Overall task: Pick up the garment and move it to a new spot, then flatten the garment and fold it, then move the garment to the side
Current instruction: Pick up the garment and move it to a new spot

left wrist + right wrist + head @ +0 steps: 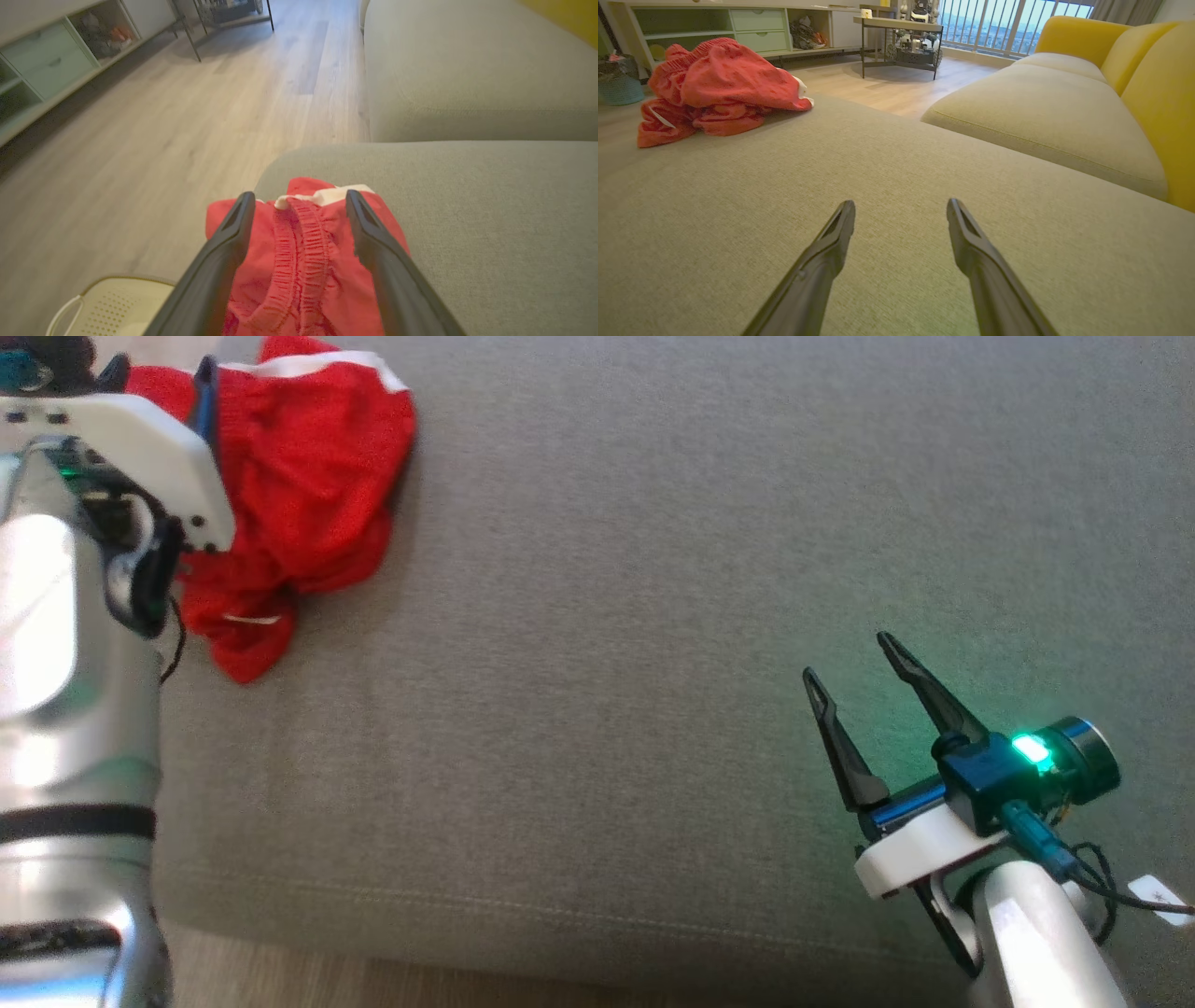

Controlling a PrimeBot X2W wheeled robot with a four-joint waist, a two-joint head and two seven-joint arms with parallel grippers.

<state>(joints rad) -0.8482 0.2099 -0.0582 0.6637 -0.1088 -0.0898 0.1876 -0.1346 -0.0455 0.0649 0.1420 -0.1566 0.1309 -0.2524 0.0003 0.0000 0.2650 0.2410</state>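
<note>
Garment point(308, 504) heaped at far left of seat cushion point(653, 616), close to its left edge. Left gripper point(300, 198) over garment, waistband between jaws. Right gripper point(846, 655) at near right above bare cushion, well apart from garment. Floor point(140, 140) beyond left edge.

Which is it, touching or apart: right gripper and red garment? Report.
Apart. The head view shows a broad stretch of grey cushion between the open right gripper and the red garment.

We look down from the head onto the sofa seat point(653, 616). Wrist views face along their jaws and share the garment point(308, 476): close between the left jaws, far ahead of the right jaws.
</note>
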